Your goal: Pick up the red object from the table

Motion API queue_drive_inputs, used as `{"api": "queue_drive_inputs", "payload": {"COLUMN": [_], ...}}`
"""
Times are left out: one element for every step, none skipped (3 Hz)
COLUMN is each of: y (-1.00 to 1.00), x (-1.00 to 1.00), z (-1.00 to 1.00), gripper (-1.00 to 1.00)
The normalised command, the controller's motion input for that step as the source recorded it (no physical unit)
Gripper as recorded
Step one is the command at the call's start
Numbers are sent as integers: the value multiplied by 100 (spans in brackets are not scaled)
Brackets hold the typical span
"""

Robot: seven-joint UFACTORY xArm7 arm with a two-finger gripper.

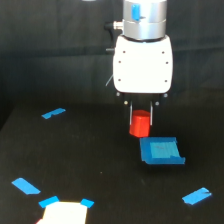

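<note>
Tape strips [53,113] on desk [75,160] far left of pincer [141,116], harmless. Pincer clamped on red object [139,125], seemingly just above desk. Grip looks shallow: slip possible. Blue square [160,150] below-right: dropped block could land on it.

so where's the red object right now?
In the exterior view, the red object sits right of center between the fingers of the gripper, just above and left of the blue square.
</note>
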Motion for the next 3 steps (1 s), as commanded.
{"api": "queue_drive_inputs", "payload": {"y": [32,66,49], "x": [-17,19,11], "z": [29,58,44], "gripper": [-100,-100,-99]}}
